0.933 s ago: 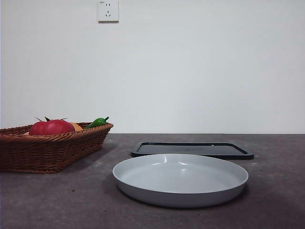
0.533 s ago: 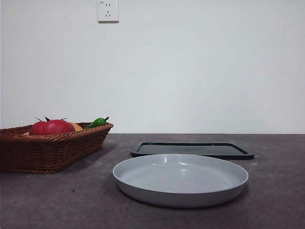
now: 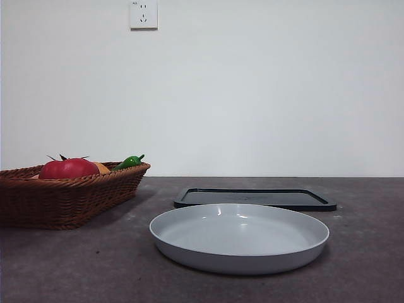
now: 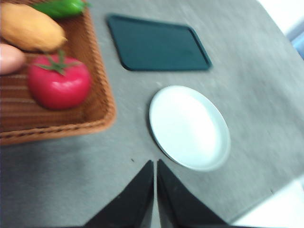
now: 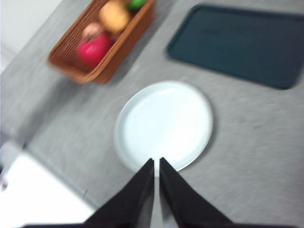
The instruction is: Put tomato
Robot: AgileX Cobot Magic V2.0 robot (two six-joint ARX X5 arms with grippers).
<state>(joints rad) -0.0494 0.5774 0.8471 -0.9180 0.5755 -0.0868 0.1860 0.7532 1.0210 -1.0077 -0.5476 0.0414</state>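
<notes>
Front view: no arm in sight. The tomato (image 3: pixel 68 168) sits in the wicker basket (image 3: pixel 63 202) with an orange fruit (image 3: pixel 102 167) and a green chili (image 3: pixel 128 162) behind it. A grey plate (image 3: pixel 238 238) is near the camera, bare, and a black tray (image 3: pixel 254 198) lies just behind it on the table (image 3: pixel 76 265).

Left wrist view: left gripper (image 4: pixel 155 166) hovers high over the table, jaws closed to a thin slit, holding nothing. Tomato (image 4: pixel 59 87) is ahead of the jaws and off to one side, inside the basket (image 4: pixel 97 121), close to the basket wall nearest the gripper. Orange fruit (image 4: pixel 31 29) and chili (image 4: pixel 61 7) lie beyond it. Plate (image 4: pixel 190 127) is nearer the gripper, on the other side; tray (image 4: pixel 158 43) is further out.

Right wrist view, blurred: right gripper (image 5: pixel 156 164) is also empty with jaws nearly together, hanging high over the table. Basket (image 5: pixel 102 45) with the tomato (image 5: pixel 94 47) is well ahead.

Step, as I read it: the reach for the tomato, not yet begun. Left gripper looks better placed. It should open wide first, come down from above, straddle the round body below the stem, and stay clear of the basket wall and the orange fruit. The skin is glossy, so close firmly across the widest part.
</notes>
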